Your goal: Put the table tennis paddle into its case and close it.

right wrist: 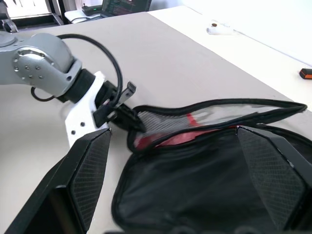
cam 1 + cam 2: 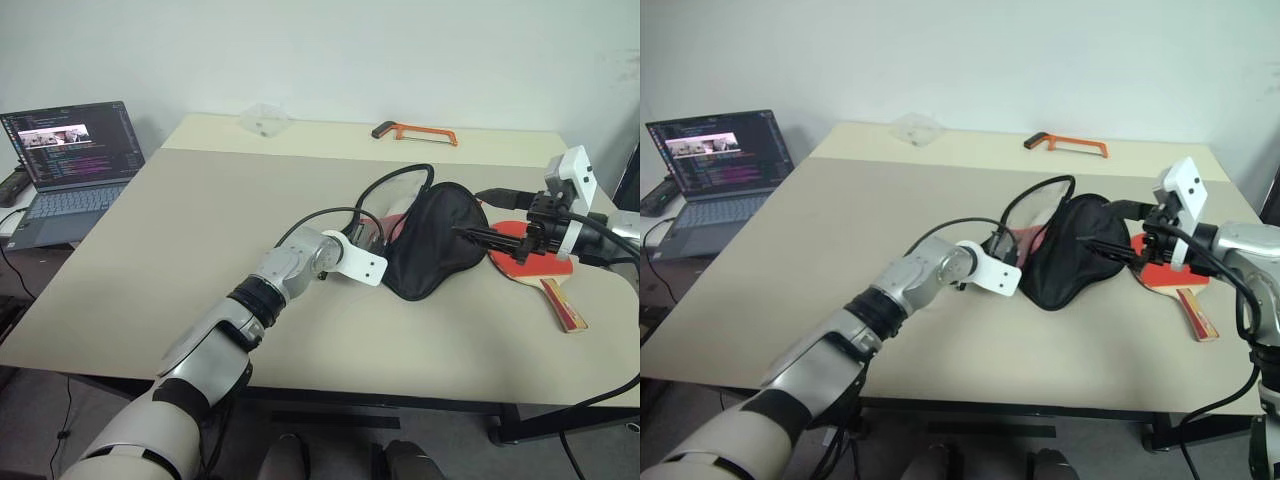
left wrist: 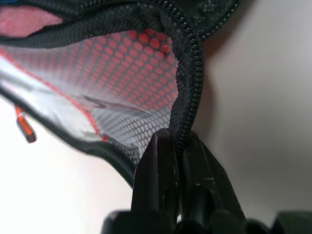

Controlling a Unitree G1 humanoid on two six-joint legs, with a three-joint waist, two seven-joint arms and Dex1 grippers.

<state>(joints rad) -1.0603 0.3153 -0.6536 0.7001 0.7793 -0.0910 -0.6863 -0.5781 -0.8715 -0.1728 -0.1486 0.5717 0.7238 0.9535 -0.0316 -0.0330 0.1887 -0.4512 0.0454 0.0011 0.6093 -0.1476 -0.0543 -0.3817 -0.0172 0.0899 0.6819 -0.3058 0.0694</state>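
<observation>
Left wrist view shows my left gripper (image 3: 178, 146) clamped on the zippered edge of the case (image 2: 430, 240), holding its mouth agape. My right gripper (image 1: 175, 195) hangs wide apart over the black mesh side, gripping nothing. The case lies on the tabletop (image 2: 200, 260), and the table tennis paddle (image 2: 535, 262) rests just beside it, outside, handle pointing toward the near edge.

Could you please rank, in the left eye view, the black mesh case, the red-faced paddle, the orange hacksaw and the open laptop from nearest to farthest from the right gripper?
1. Black mesh case, at its fingertips.
2. Red-faced paddle, just beneath the right gripper.
3. Orange hacksaw, table's far edge.
4. Open laptop, far left.
</observation>
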